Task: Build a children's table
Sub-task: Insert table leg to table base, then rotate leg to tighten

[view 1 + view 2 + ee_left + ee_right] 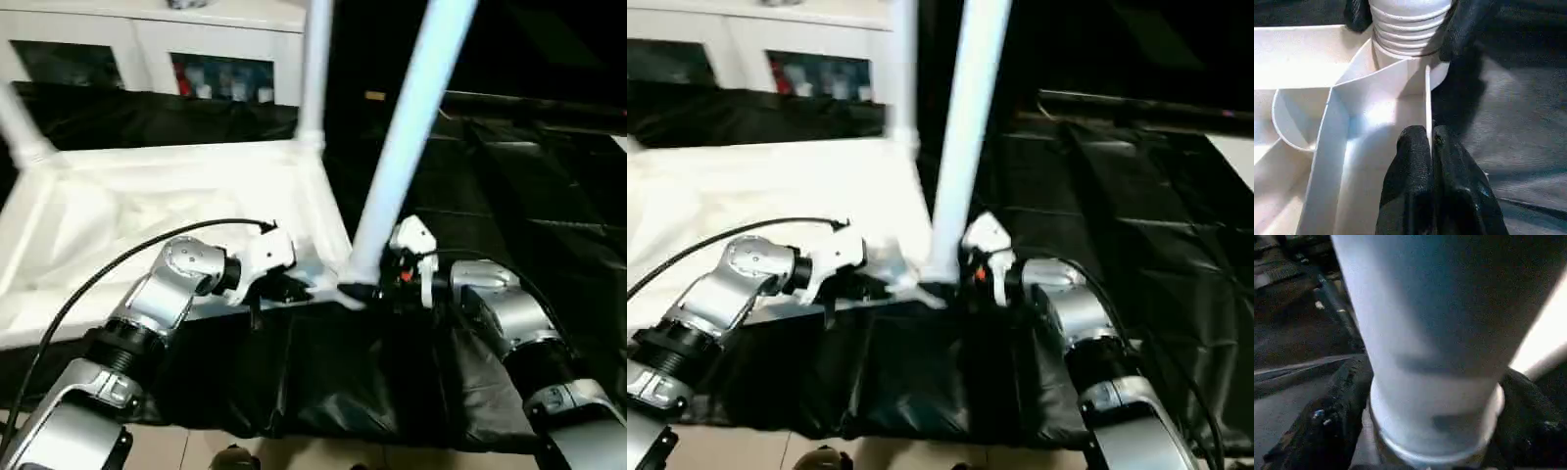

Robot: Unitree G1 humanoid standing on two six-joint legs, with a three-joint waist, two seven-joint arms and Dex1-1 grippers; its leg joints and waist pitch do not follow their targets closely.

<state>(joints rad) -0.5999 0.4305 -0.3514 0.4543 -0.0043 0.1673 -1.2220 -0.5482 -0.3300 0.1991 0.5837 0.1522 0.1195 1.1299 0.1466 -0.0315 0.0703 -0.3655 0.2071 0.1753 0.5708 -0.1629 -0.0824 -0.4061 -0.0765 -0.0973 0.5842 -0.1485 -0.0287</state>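
My left gripper (1431,147) is pinched shut on the thin side wall of the white table top (147,211), close to its near right corner, steadying it. My right gripper (377,284) has its two black fingers (1334,416) spread wide around the base of a white leg (407,137), one on each side, right where the leg meets the corner socket; I judge it is holding or guiding the leg rather than clamped hard, though I cannot tell how firmly.

The table top lies upside down on the black-draped work surface (509,186), ribbed underside up. The leg I am working on stands in the near right corner socket, leaning a little, with its threaded rings (1408,29) not fully sunk into the socket, so I judge it is not yet seated.

A second leg (315,69) stands upright at the far right corner, and a third (18,122) rises at the far left. I cannot see the near left corner. Seating this leg comes next.
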